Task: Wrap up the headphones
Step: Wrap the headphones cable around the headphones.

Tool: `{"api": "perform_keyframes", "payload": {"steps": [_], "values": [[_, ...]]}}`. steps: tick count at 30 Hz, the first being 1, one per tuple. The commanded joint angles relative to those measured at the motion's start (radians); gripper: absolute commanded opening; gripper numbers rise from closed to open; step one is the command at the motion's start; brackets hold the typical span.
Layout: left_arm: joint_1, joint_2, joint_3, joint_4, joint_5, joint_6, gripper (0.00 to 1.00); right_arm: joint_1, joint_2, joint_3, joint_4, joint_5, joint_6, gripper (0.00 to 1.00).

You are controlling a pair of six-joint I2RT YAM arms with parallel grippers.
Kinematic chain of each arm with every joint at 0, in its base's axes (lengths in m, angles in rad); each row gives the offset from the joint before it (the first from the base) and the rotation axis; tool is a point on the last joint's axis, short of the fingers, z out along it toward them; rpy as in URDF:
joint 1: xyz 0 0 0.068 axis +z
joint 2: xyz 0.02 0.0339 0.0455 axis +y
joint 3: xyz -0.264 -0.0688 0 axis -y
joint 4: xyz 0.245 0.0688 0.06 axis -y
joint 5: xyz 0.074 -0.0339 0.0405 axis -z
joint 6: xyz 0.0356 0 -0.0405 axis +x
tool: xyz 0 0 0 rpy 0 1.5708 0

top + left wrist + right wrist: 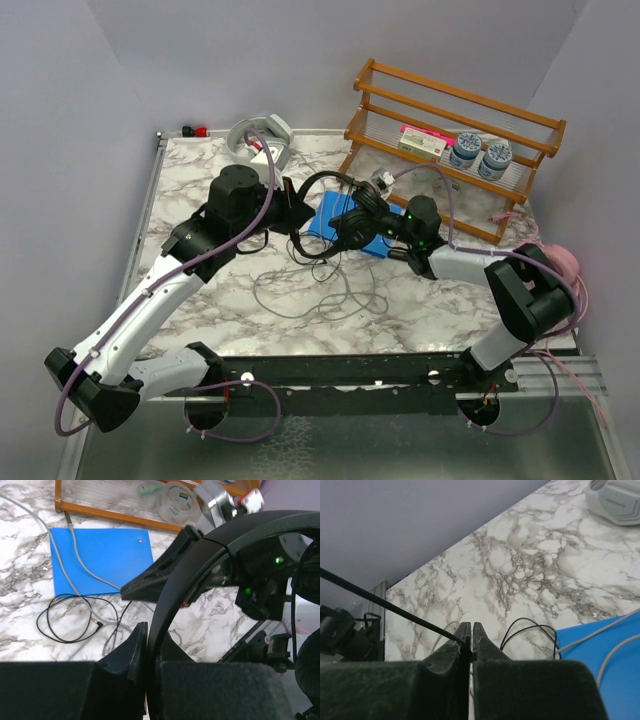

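Observation:
The small black headphones (322, 183) are held up over the blue mat (352, 225). My left gripper (292, 208) is shut on their headband, which runs between the jaws in the left wrist view (200, 555). My right gripper (347, 236) is shut on their thin black cable (385, 607), which stretches taut to the left of the jaws (471, 630). More of this cable lies looped on the marble (75, 620). The grey-white headphones (258, 140) lie at the back left, their grey cable (310, 292) sprawled over the middle. The pink headphones (560, 262) sit at the right edge.
A wooden rack (450, 130) with two jars and a box stands at the back right. The grey cable crosses the blue mat (100, 560). The right arm's wrist (260, 590) is close behind the headband. A red and black item (193, 131) lies at the back left corner.

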Motion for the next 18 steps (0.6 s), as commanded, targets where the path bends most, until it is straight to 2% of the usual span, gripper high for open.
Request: {"api": "perform_keyframes", "payload": {"steps": [1, 10, 14, 18], "values": [[0.005, 0.022, 0.049, 0.059, -0.023, -0.144, 0.00, 0.054, 0.003, -0.086, 0.174, 0.007, 0.032, 0.05], [0.057, 0.065, 0.043, 0.122, -0.058, -0.260, 0.00, 0.187, -0.006, -0.232, 0.487, 0.048, 0.098, 0.05], [0.076, 0.071, 0.040, 0.119, -0.108, -0.246, 0.00, 0.227, -0.056, -0.280, 0.551, 0.045, 0.101, 0.05], [0.081, 0.072, 0.050, 0.097, -0.228, -0.185, 0.00, 0.251, -0.114, -0.328, 0.605, 0.028, 0.139, 0.05]]}}
